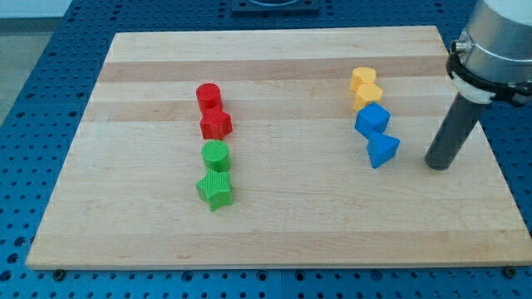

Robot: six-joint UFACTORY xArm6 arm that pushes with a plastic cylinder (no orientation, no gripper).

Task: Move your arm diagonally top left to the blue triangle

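The blue triangle lies on the wooden board at the view's right, just below a blue cube-like block. My tip rests on the board to the right of the blue triangle and slightly below it, with a gap of about a block's width between them. The dark rod rises from the tip toward the view's upper right.
Two yellow blocks stand above the blue ones in one column. A red cylinder and a red block sit left of centre, with a green cylinder and a green star below them. The board's right edge is near the rod.
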